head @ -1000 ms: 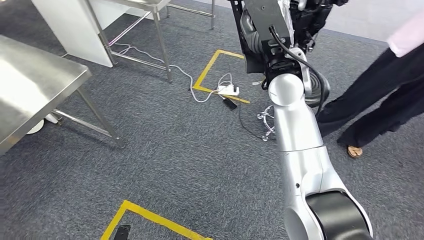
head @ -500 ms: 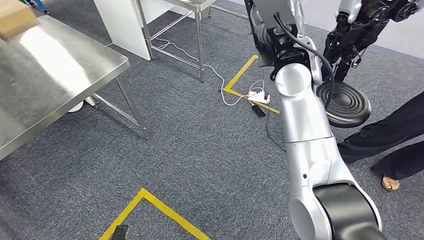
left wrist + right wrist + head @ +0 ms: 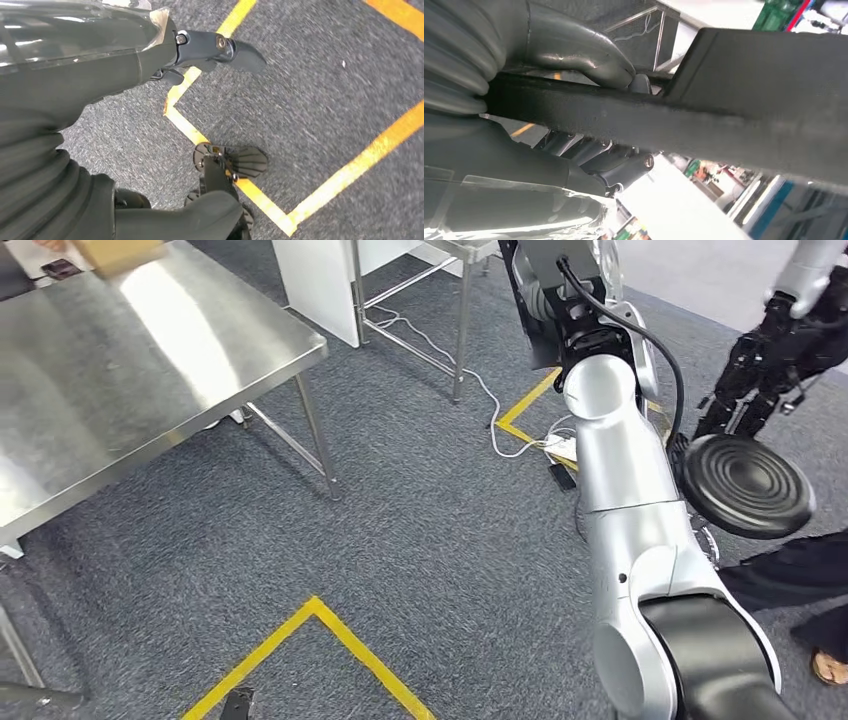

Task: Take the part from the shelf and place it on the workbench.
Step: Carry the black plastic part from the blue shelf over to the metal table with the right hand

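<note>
Grey carpet with yellow tape lines (image 3: 300, 630) lies below; right hand (image 3: 589, 115) grips a black part (image 3: 704, 125), left hand (image 3: 215, 50) hangs open.

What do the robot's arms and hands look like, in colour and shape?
The right arm is a silver tube with a rounded black joint near the camera and a black cable looping at the wrist. The right hand has a grey ribbed cover, a thick grey thumb and darker fingers. The left hand is dark grey, with shiny clear film on its cover.

R hand (image 3: 589, 100) grips black part (image 3: 684, 125) edge-on: thumb one side, fingers (image 3: 621, 172) opposite.
</note>
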